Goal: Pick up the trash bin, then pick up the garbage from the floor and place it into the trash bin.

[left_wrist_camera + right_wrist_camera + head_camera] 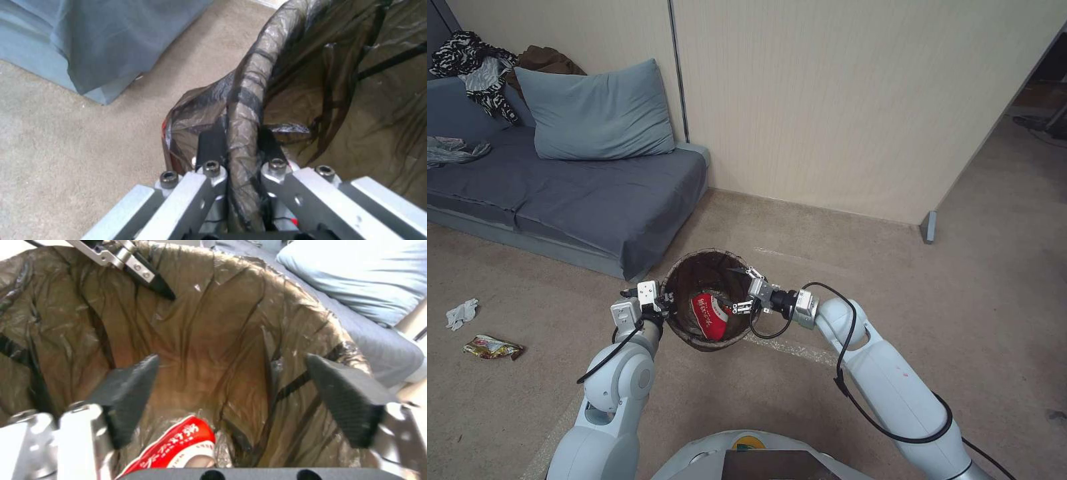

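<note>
Left gripper pinches the trash bin rim; right gripper gapes wide over the dropped red cup. Lift out straight, don't snag the liner.

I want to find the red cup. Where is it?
The red-and-white cup lies inside the trash bin, in the middle of the head view, with the open right gripper just above it and the left gripper clamping the rim.

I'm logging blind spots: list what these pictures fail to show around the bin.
- Bin bottom, head view: hidden by the red cup.
- Cup's lower part, right wrist view: cut off by the right claw.
- Wrapper print, head view: too small.
- Bin's wall, left wrist view: covered by the bag.
</note>
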Available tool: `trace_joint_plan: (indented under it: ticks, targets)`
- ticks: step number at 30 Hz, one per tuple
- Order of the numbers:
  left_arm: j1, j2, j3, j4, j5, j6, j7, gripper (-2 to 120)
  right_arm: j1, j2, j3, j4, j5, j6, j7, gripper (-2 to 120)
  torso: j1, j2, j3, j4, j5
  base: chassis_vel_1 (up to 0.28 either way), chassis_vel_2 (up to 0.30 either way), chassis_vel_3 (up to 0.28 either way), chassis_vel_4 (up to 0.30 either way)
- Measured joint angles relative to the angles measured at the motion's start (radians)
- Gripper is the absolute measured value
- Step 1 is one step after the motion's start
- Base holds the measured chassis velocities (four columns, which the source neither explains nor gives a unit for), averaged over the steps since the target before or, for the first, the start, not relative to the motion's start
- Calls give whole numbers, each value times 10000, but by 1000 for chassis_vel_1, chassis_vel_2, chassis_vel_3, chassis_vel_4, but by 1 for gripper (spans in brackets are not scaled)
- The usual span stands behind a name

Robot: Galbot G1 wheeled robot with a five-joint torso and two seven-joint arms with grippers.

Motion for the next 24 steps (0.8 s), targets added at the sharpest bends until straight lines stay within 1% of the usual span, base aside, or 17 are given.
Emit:
trace_joint_plan:
  ticks: [1, 2, 3, 4, 5, 7, 8, 10, 11, 12, 13, 14, 15, 17, 19, 21, 24]
  targets:
    - [0, 0, 0, 0, 0, 0, 0, 3, 0, 0, 0, 0, 0, 0, 0, 86, 0, 0, 0, 0, 0, 0, 0, 0, 0]
    - [0, 0, 0, -1, -3, 0, 0, 3, -15, 14, 40, 16, 6, 11, 16, 89, 0, 0, 0, 0, 0, 0, 0, 0, 0]
    - [0, 4, -1, -2, -13, 0, 0, 3, -52, 72, 145, 90, 59, 78, 89, 95, 0, 0, 0, -1, 0, 0, 0, 0, 0]
    - [0, 4, -1, -2, -13, 0, 0, 3, -52, 72, 145, 90, 59, 78, 89, 95, 0, 0, 0, -1, 0, 0, 0, 0, 0]
    - [0, 13, -8, -2, -25, 0, -3, 3, -107, 164, 302, 238, 188, 180, 232, 99, 0, 0, 0, 0, 0, 0, 0, 0, 0]
    - [1, 22, -24, -2, -46, 0, -18, 3, -222, 298, 628, 537, 503, 342, 632, 100, 0, 0, 0, 1, 0, 0, 0, 0, 0]
    - [1, 22, -24, -2, -46, 0, -18, 3, -222, 298, 628, 537, 503, 342, 632, 100, 0, 0, 0, 1, 0, 0, 0, 0, 0]
    - [0, 28, -36, -6, -65, 0, -43, 3, -389, 405, 979, 868, 850, 408, 1258, 100, 0, 0, 0, 1, 0, 0, 0, 0, 0]
    - [0, 28, -36, -6, -65, 0, -43, 3, -389, 405, 979, 868, 850, 408, 1258, 100, 0, 0, 0, 1, 0, 0, 0, 0, 0]
    - [-3, 34, -45, -12, -77, 0, -72, 3, -511, 461, 1227, 1095, 1062, 406, 1861, 100, 0, 0, 0, 0, 0, 0, 0, 0, 0]
    - [-10, 45, -57, -17, -83, 0, -123, 3, -784, 558, 1695, 1539, 1331, 338, 3215, 100, 0, 0, 0, -2, 0, 0, 0, 0, 0]
    - [-10, 45, -57, -17, -83, 0, -123, 3, -784, 558, 1695, 1539, 1331, 338, 3215, 100, 0, 0, 0, -2, 0, 0, 0, 0, 0]
    - [-22, 49, -66, -17, -82, 0, -154, 3, -1076, 678, 2115, 1932, 1484, 144, 4374, 100, 0, 0, 0, -1, 0, 0, 0, 0, 0]
    - [-30, 57, -80, -12, -70, 0, -174, 3, -1482, 867, 2561, 2366, 1525, -265, 5321, 100, 0, 0, 0, -2, 0, 0, 0, 0, 0]
    - [-31, 58, -81, -12, -65, 0, -174, 3, -1552, 899, 2631, 2426, 1525, -338, 5442, 100, 0, 0, 0, -1, 0, 0, 0, 0, 0]
    - [-23, 52, -111, -5, 17, 0, -174, 3, -1985, 1095, 3001, 2668, 1501, -645, 6107, 100, 0, 0, -1, 1, 0, 0, 0, 0, 0]
    - [-15, 50, -132, 1, 57, 0, -173, 3, -2214, 1210, 3176, 2723, 1417, -716, 6407, 100, 0, 0, 0, -1, 0, 0, 0, 0, 0]
